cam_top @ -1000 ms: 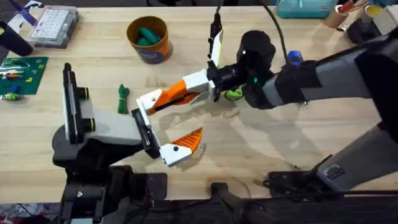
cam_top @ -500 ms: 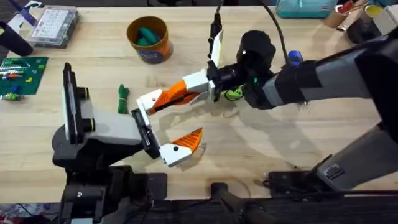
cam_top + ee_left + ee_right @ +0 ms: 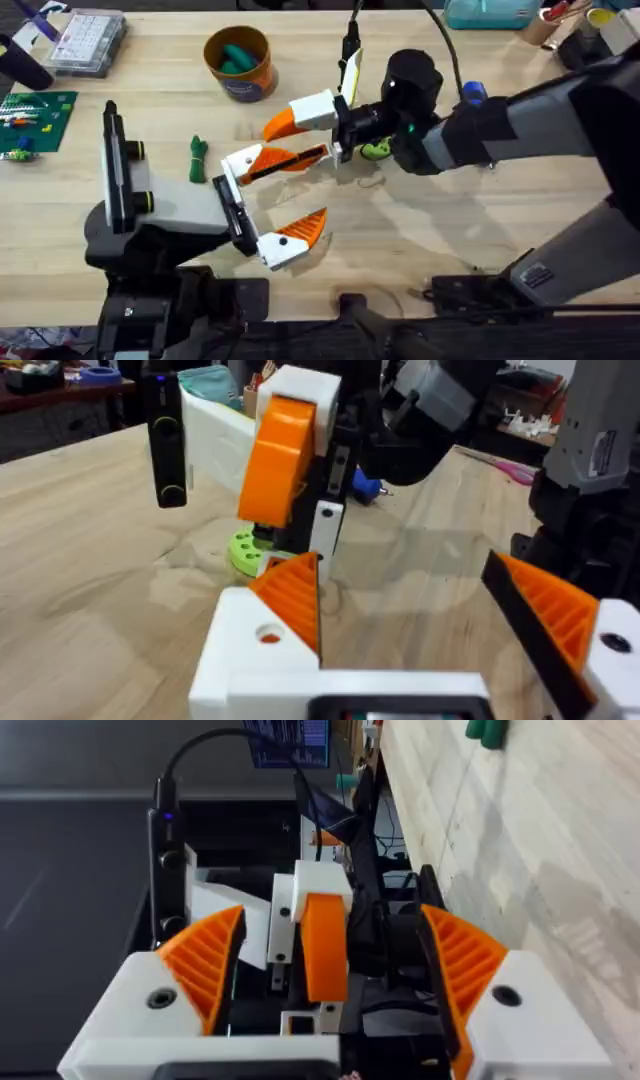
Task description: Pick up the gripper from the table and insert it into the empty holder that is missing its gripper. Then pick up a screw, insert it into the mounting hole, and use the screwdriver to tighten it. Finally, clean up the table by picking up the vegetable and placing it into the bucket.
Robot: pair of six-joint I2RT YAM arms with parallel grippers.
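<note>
My right gripper (image 3: 338, 125) reaches in from the right and is open around the white base of the gripper (image 3: 298, 117), an orange ribbed finger. It has let go of the piece, which sits on the left hand's upper bracket. In the right wrist view the piece (image 3: 325, 945) sits between my orange pads. Just below it is the holder (image 3: 235, 165), a white bracket with an orange wedge showing along it. My left gripper (image 3: 318, 185) stands open with nothing between its fingers. The vegetable (image 3: 198, 158) lies on the table (image 3: 480, 230), left of the holder. The bucket (image 3: 238, 62) stands at the back.
A flat green disc (image 3: 375, 150) lies under the right wrist. A blue-handled tool (image 3: 472, 93) rests behind the right arm. A clear parts box (image 3: 85, 40) and a green board (image 3: 35, 115) sit far left. A teal box (image 3: 480, 12) is at the back edge.
My right gripper has opened, swinging its own upper orange finger away from the left hand's upper bracket, which it lay against before. The left arm has not moved.
</note>
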